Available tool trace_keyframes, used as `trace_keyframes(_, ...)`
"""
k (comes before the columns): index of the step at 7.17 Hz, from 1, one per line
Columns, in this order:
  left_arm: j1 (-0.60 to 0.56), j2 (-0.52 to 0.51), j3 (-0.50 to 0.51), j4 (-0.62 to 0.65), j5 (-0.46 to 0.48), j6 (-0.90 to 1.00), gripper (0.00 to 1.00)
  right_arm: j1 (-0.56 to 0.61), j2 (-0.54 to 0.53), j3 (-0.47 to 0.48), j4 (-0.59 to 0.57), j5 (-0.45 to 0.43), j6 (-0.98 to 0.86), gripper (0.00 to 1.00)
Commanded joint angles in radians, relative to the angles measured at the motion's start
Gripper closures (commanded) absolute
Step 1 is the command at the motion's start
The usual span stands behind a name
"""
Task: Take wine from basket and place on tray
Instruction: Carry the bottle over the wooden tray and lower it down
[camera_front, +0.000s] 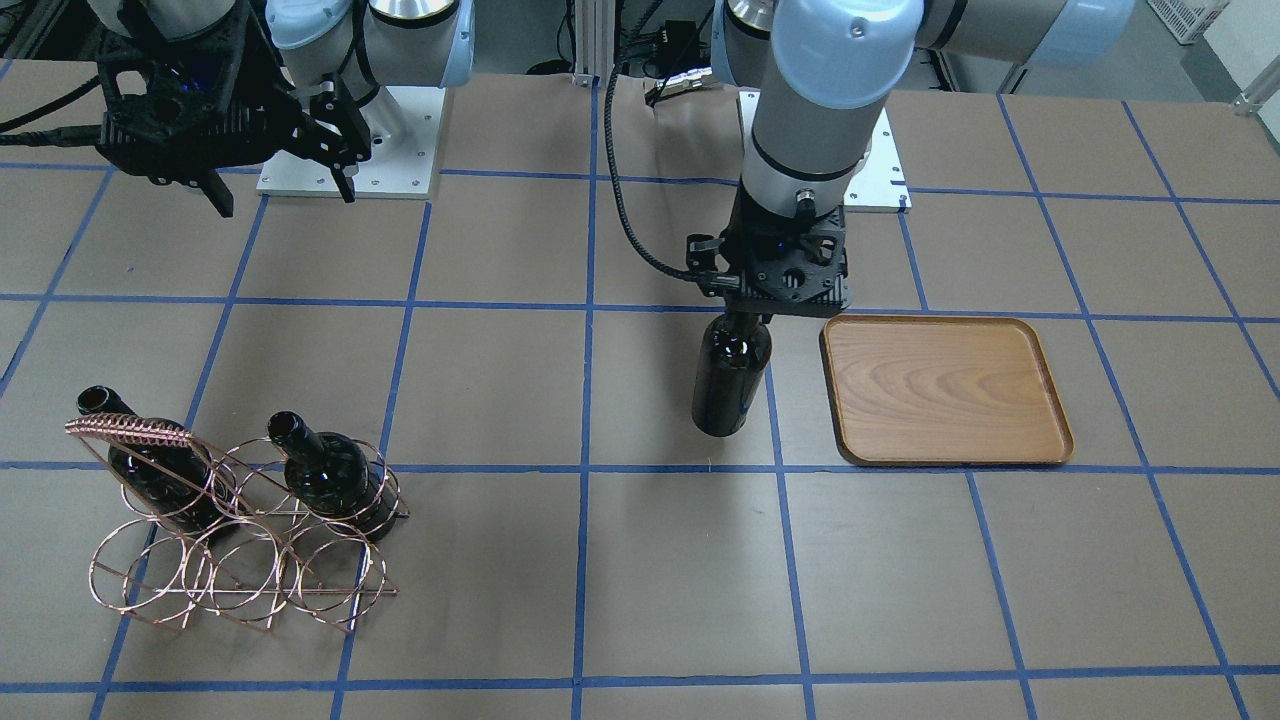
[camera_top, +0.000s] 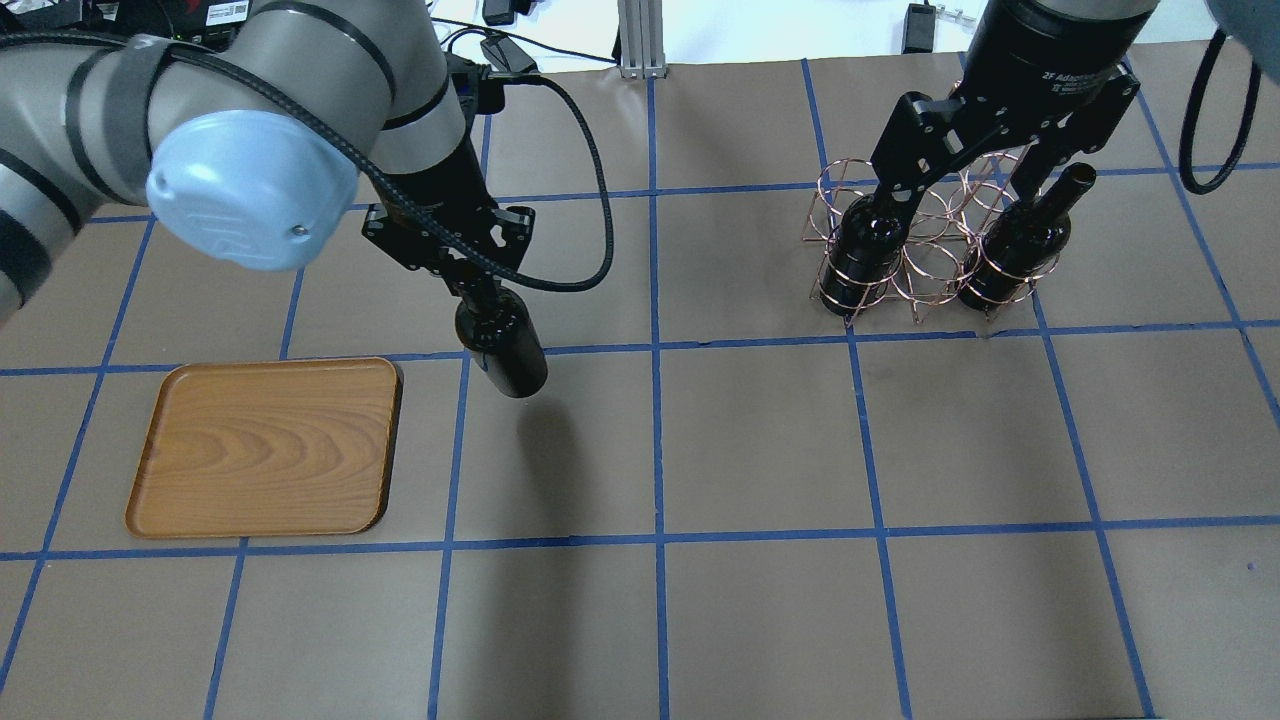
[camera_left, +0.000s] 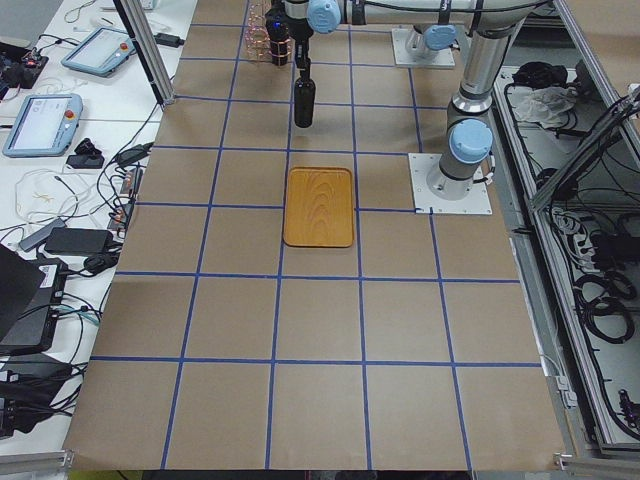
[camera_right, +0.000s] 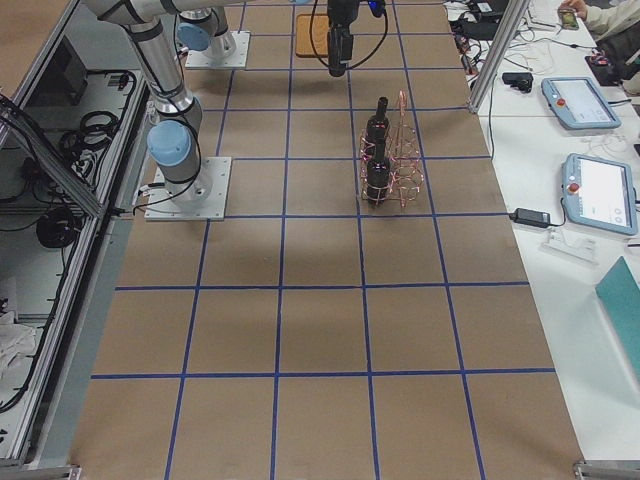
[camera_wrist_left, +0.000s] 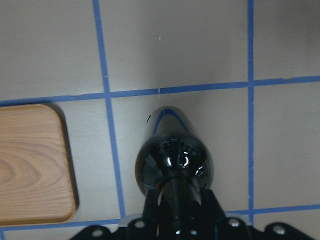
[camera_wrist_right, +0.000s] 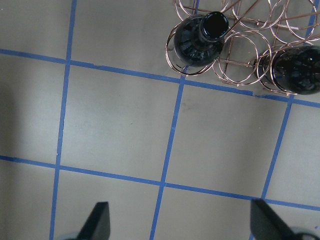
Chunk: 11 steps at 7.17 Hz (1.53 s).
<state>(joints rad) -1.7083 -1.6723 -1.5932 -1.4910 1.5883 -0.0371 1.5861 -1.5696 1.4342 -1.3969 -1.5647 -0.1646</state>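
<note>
My left gripper (camera_front: 747, 316) is shut on the neck of a dark wine bottle (camera_front: 732, 375) and holds it upright just beside the wooden tray (camera_front: 945, 390), over the brown table. I cannot tell whether its base touches the table. In the left wrist view the bottle (camera_wrist_left: 172, 155) hangs below the gripper (camera_wrist_left: 177, 222), with the tray corner (camera_wrist_left: 30, 165) to its left. Two more bottles (camera_top: 865, 240) (camera_top: 1015, 245) stand in the copper wire basket (camera_top: 920, 270). My right gripper (camera_top: 960, 190) is open and empty, raised above the basket.
Blue tape lines grid the brown table (camera_top: 760, 440). The arms' white base plates (camera_front: 350, 140) lie at the robot's edge. Tablets and cables (camera_left: 60, 110) lie on a bench along the table's far side.
</note>
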Motion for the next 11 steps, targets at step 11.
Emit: trace_keyframes(11,0.644,0.195,-0.264,0.020,0.001,0.586,1.00,0.000,-0.001,0.000,0.006,-0.001,-0.001,0.00)
